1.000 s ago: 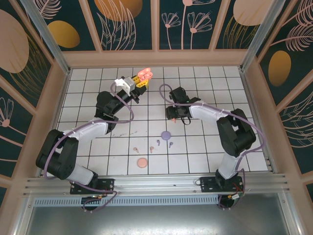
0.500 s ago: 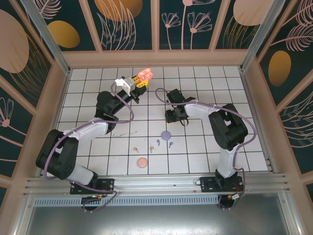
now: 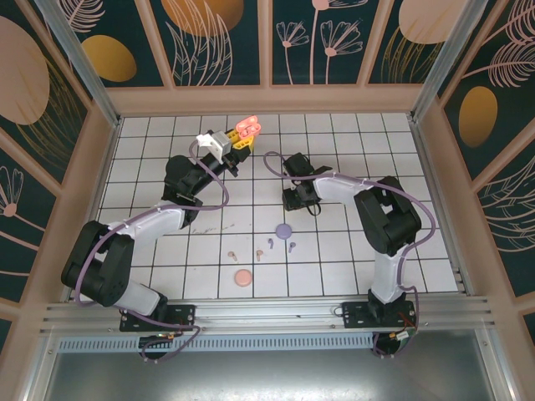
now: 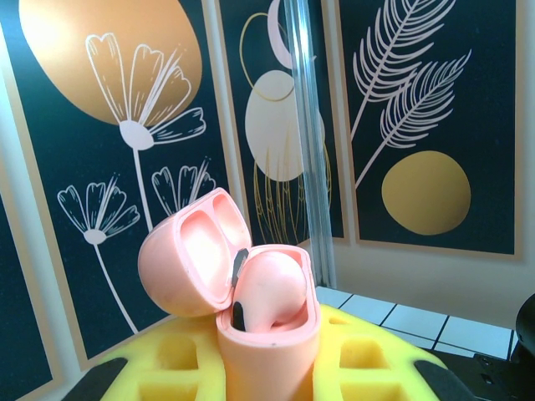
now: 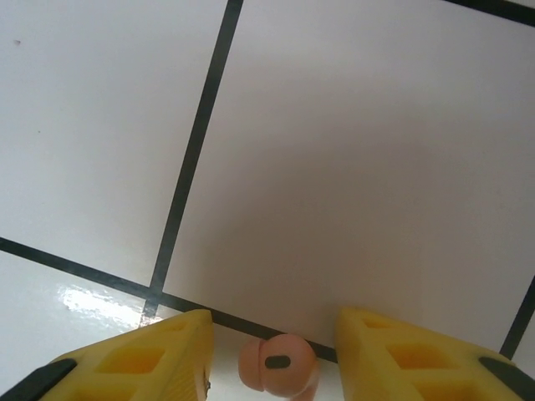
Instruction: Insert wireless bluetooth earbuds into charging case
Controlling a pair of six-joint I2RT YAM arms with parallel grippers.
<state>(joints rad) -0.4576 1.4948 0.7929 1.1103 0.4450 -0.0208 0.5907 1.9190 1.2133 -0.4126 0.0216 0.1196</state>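
My left gripper [image 3: 236, 139] is raised over the far middle of the table, shut on a salmon-pink charging case [image 4: 269, 330]. The case's lid [image 4: 194, 261] is flipped open, and one matching earbud [image 4: 269, 288] sits in its body; the case glows pink in the top view [image 3: 248, 127]. My right gripper [image 3: 298, 200] is down at the tiles, open. A salmon earbud [image 5: 277, 365] lies on the table between its yellow fingers [image 5: 146, 359], with a gap on each side. Several more earbuds, salmon [image 3: 234, 253] and purple [image 3: 292, 246], lie on the near-middle tiles.
A round purple case [image 3: 284, 229] rests just near of my right gripper. A round pink case [image 3: 243, 277] sits closer to the front edge. Patterned walls and a wooden rim [image 3: 267, 100] enclose the white tiled table.
My right arm has swung a little left and dropped to the tiles over the salmon earbud, its fingers narrowing around it. The left arm and the case have stayed still.
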